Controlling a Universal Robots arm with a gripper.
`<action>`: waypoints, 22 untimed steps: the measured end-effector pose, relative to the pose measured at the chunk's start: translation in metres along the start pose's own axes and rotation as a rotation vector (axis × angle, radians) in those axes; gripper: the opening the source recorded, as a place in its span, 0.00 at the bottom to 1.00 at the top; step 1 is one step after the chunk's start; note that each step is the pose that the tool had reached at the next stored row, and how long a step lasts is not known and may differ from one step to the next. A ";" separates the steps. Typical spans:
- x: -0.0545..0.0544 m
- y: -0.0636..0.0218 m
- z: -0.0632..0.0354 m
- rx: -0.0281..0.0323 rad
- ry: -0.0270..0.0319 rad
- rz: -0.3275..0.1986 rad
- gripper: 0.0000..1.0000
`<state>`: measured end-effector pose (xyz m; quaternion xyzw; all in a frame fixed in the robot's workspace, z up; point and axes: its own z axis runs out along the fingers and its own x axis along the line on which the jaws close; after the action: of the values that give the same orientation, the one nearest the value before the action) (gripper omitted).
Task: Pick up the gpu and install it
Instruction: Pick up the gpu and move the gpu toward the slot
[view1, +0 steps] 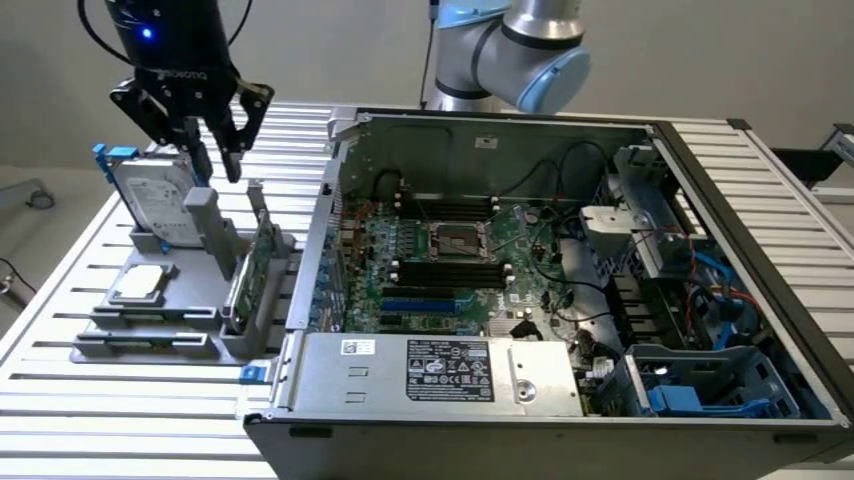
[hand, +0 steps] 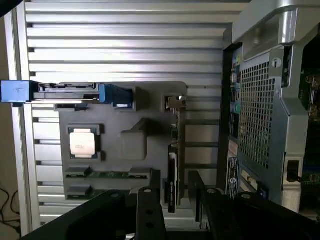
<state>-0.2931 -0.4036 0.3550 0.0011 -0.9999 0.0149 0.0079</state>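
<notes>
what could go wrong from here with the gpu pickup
The open gripper hangs over the gpu, which stands on its thin edge in the holder: an off-centre grasp might tilt or jam it. The hard drive and a grey post stand close beside it, so a descending finger might clip them.

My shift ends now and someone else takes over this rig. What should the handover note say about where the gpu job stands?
Gripper: open and holding nothing. It hangs above the grey holder and touches nothing. In the wrist view its fingers sit either side of the gpu's line.
Gpu: stands on edge in its slot in the holder, on the side nearest the computer case.
Done: nothing visible; the gpu is not yet grasped.
Left: both the pick-up and the install onto the motherboard in the open case.
</notes>
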 end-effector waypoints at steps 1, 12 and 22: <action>0.000 -0.0031 0.0019 -0.0001 0.0001 -0.001 0.36; 0.000 -0.0190 0.0223 0.0002 0.0000 -0.030 0.36; -0.001 -0.0274 0.0408 0.0006 -0.0009 -0.057 0.36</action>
<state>-0.2930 -0.4321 0.3150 0.0298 -0.9994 0.0150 0.0079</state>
